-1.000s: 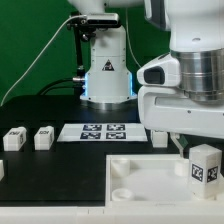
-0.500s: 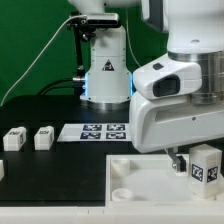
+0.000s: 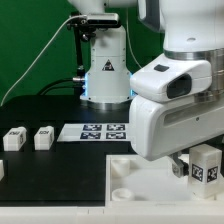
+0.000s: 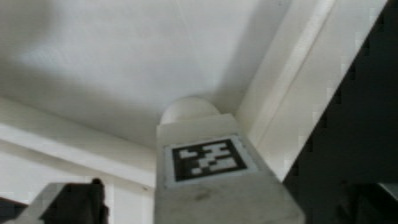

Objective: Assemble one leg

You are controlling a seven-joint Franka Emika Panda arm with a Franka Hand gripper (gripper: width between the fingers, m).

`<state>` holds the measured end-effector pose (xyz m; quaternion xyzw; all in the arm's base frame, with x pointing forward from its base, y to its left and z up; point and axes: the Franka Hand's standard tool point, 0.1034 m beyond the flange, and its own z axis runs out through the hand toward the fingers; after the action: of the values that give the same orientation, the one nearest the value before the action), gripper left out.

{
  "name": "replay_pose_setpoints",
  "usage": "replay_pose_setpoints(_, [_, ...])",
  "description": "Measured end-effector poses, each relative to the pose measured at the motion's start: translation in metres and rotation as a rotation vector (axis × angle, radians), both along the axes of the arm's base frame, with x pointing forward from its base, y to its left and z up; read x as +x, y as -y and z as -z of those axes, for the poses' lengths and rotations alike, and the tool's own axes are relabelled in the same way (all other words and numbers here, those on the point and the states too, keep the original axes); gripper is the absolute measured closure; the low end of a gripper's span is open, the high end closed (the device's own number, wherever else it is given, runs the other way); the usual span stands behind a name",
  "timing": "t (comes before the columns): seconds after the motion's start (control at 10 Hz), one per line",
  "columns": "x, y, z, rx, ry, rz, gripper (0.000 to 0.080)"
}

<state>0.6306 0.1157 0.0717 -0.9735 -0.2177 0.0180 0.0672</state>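
One leg (image 3: 206, 167), a small white block with a black-and-white tag, stands upright near a corner of the white tabletop (image 3: 145, 182) at the exterior view's right. My gripper (image 3: 190, 165) is low over it, and one dark finger (image 3: 179, 164) shows just beside it. In the wrist view the leg (image 4: 217, 150) fills the middle, tag facing the camera. My gripper (image 4: 222, 205) is open, with dark fingertips (image 4: 75, 202) on either side of the leg and gaps between. Two more legs (image 3: 14, 137) (image 3: 43, 137) lie at the exterior view's left.
The marker board (image 3: 100, 131) lies flat behind the tabletop. A further white part (image 3: 2, 170) shows at the exterior view's left edge. The robot base (image 3: 106, 70) stands at the back. My large white hand hides the area right of the marker board.
My arm has moved a little sideways and its white hand now fills more of the exterior view's right. The finger is still beside the standing leg. The leg has not moved.
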Motion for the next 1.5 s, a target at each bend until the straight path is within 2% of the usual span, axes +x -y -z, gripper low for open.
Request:
replay_pose_setpoints(0.1, [0.0,-0.0001,0.0001,0.0,0.0,0.0,0.0264])
replay_pose_setpoints(0.2, [-0.0001,0.0,0.0001,0.0,0.0,0.0,0.0264])
replay_pose_setpoints(0.3, [-0.0001,0.0,0.0002,0.0,0.0,0.0,0.046])
replay_pose_setpoints(0.4, [-0.0001,0.0003,0.0003,0.0,-0.001,0.007,0.046])
replay_pose_setpoints(0.5, [-0.0001,0.0004,0.0003,-0.002,-0.005,0.033,0.0505])
replay_pose_setpoints(0.7, [0.0001,0.0005,0.0004,-0.004,-0.011,0.085,0.0505])
replay_pose_setpoints(1.5, [0.0018,-0.0043,0.0021,-0.048,-0.135,1.178,0.0505])
